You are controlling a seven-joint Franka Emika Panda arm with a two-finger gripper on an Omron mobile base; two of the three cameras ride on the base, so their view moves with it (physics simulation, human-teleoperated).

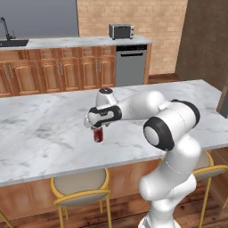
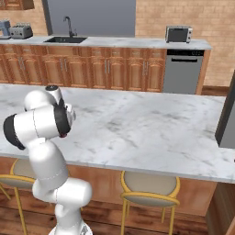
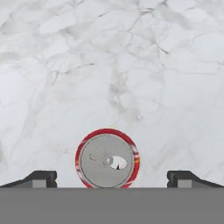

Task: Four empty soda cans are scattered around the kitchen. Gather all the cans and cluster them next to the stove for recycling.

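A small red can, cylindrical with a flat silver top, stands upright on the veined white marble worktop. The tool hangs right above it, its dark tips spread wide either side, gripping nothing.

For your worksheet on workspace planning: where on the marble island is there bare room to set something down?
Bare marble island stretches left of the soda can and right toward the far end. Only crowded spot: the can, standing between the open pincer tips.
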